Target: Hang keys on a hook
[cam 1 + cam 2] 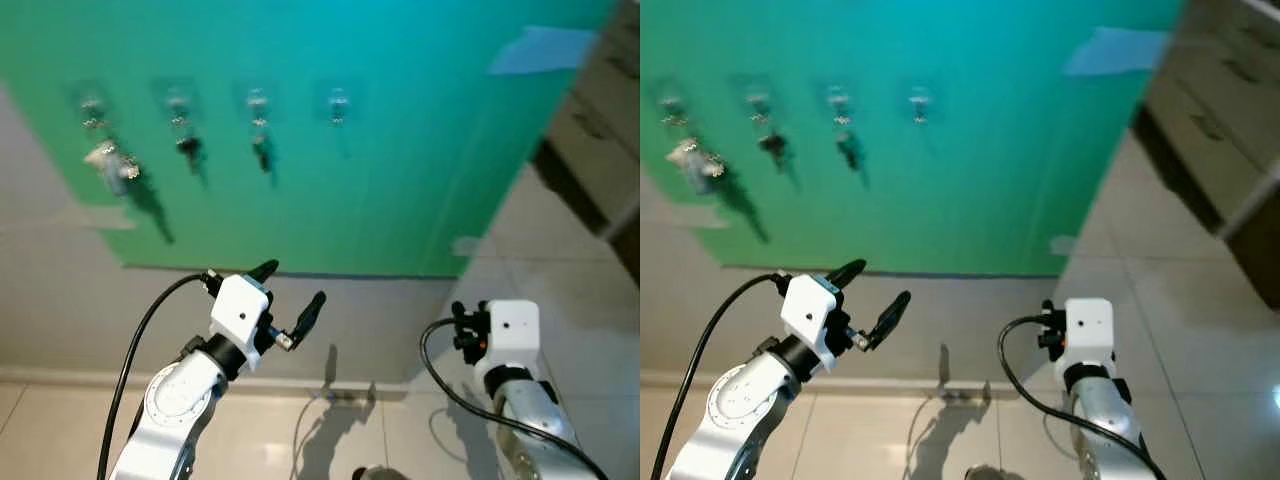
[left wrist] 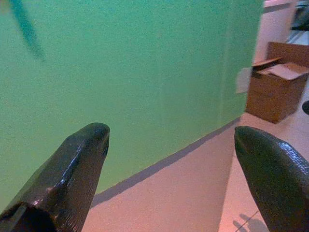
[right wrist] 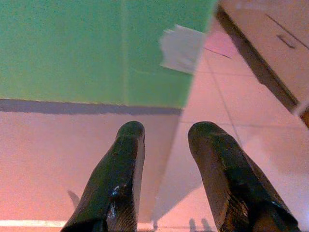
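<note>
A green sheet (image 1: pixel 400 160) is fixed to the pale wall, and four small hooks (image 1: pixel 338 102) run in a row across its upper part. The leftmost hook carries a bunch of keys (image 1: pixel 112 163) with a whitish tag, hanging down near the sheet's left edge; the second hook holds a small dark key (image 1: pixel 188 147), and the third holds another dark key (image 1: pixel 262 152). The fourth hook, on the right end of the row, is bare. The left gripper (image 1: pixel 293 297) is raised in front of the wall just below the bottom edge of the green sheet, well under the hooks, its two black fingers (image 2: pixel 72 169) spread wide apart with nothing between them; through its wrist camera the green sheet and a cardboard box (image 2: pixel 277 89) on the floor farther along can be seen. The right gripper (image 3: pixel 166 140) sits lower and off to the right, its white wrist block (image 1: pixel 510 330) pointing toward the bottom right corner of the sheet; its fingers are parted by a modest gap and hold nothing. A strip of pale tape (image 3: pixel 181 48) sticks to the right edge of the sheet, and cream cabinet drawers (image 1: pixel 1220 110) stand on the right beside the tiled floor (image 1: pixel 560 250).
</note>
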`<state>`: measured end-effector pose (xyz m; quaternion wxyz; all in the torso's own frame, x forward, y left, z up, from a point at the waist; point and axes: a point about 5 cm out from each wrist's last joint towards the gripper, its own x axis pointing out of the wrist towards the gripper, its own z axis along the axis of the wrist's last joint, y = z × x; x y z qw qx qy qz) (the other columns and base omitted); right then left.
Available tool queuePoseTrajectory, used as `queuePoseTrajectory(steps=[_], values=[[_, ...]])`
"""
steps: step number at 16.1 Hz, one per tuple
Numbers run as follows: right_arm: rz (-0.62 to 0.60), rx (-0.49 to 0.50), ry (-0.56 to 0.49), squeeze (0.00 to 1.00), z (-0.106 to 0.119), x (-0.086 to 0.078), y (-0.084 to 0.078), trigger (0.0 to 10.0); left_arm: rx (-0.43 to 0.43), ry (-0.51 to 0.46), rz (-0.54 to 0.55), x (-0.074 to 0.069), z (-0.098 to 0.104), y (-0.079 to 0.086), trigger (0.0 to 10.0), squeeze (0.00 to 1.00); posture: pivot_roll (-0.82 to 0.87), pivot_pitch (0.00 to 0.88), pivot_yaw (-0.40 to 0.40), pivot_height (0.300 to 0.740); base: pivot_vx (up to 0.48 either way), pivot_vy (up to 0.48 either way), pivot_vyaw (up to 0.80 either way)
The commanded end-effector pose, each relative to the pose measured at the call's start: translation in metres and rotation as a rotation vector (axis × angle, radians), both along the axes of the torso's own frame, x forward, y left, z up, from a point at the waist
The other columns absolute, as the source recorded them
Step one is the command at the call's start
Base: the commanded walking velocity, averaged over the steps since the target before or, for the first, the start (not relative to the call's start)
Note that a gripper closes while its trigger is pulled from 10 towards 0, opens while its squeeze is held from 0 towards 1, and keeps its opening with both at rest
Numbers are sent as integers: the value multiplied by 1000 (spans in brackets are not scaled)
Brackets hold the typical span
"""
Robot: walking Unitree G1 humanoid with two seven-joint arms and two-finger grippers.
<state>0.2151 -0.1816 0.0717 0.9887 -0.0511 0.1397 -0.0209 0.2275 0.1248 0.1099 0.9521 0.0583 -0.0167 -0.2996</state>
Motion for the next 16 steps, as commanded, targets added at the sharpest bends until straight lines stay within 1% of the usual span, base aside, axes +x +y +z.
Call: queuePoseTrajectory(steps=[1, 3, 4, 9, 14, 16], values=[[12, 15, 5, 0, 4, 2, 3, 10000, 12, -11, 22, 2, 2, 4, 10000, 0, -104, 0, 31, 740, 0, 458, -800], [46, -32, 55, 0, 0, 1, 2, 10000, 17, -13, 26, 2, 2, 4, 10000, 0, -102, 0, 30, 740, 0, 469, 0], [60, -37, 51, 0, 2, 4, 3, 10000, 19, -14, 28, 2, 2, 4, 10000, 0, -101, 0, 29, 740, 0, 472, 0], [61, -20, 58, 0, 4, 6, 2, 10000, 24, -17, 36, 5, 3, 6, 10000, 0, -92, 0, 27, 740, 0, 469, 0], [38, -9, 70, 0, 4, 0, 0, 10000, 23, -29, 21, 9, 5, 1, 10000, 0, -105, 0, 41, 740, 0, 470, -800], [11, -15, 78, 0, 4, -3, -5, 10000, 22, -27, 19, 11, 5, 0, 10000, 0, -111, 0, 42, 740, 0, 461, -800]])
